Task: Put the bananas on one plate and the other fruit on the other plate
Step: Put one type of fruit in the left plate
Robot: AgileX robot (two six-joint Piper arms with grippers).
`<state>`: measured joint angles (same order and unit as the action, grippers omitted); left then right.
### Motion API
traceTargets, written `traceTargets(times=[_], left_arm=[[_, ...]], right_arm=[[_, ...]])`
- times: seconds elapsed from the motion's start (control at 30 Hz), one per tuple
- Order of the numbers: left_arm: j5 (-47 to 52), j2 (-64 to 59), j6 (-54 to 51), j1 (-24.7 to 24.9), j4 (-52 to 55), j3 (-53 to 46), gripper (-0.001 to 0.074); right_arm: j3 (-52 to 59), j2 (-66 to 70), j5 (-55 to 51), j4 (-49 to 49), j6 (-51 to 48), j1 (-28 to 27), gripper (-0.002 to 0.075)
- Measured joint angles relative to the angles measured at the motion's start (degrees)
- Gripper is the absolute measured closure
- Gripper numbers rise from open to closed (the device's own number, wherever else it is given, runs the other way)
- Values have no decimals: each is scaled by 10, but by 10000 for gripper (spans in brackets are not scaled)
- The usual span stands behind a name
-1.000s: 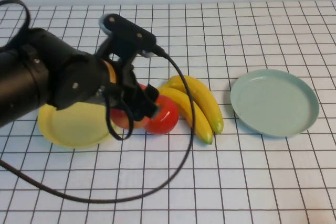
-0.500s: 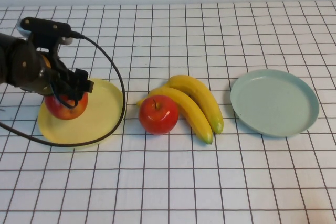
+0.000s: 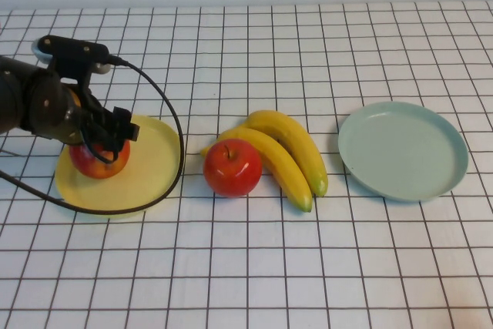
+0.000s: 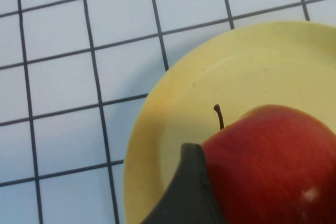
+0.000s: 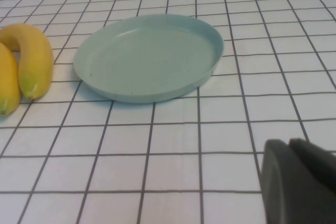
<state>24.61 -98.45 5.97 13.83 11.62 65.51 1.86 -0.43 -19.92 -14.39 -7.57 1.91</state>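
Observation:
My left gripper [image 3: 100,148] is shut on a red apple [image 3: 98,162] at the left part of the pale yellow plate [image 3: 154,176]. In the left wrist view a dark finger [image 4: 186,192] presses the apple [image 4: 273,161] just over the yellow plate [image 4: 210,77]; whether the apple rests on it I cannot tell. A second red apple [image 3: 232,169] stands on the table against the two joined bananas [image 3: 289,156]. The pale blue-green plate [image 3: 403,150] lies empty to the right. My right gripper [image 5: 294,182] is shut, low over the table near that plate [image 5: 149,59], with the banana tips [image 5: 31,61] to its left.
A black cable [image 3: 176,125] loops from the left arm across the yellow plate's right side. White gridded cloth [image 3: 254,267] covers the table.
The left arm carried the apple leftward from beside the other apple to the yellow plate, then sank a little. The second apple, bananas and blue-green plate stayed put.

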Motion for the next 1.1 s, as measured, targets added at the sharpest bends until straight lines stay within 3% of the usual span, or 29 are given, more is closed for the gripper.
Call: traceTargets(times=[0.07,0.13,0.2,0.4,0.67,0.83,1.1], left_arm=[[0,0,-10,0,-1,0,183],[2,0,-26,0,-4,0,105],[3,0,-40,0,-14,0,72],[42,13,-46,0,-39,15,67],[166,60,-71,6,-123,125,67],[176,58,-139,63,-224,147,67],[135,-16,-219,158,-242,149,67]], right_arm=[[0,0,0,0,0,0,741],[0,0,0,0,0,0,741],[0,0,0,0,0,0,741],[0,0,0,0,0,0,741],[0,0,0,0,0,0,741],[0,0,0,0,0,0,741],[0,0,0,0,0,0,741]])
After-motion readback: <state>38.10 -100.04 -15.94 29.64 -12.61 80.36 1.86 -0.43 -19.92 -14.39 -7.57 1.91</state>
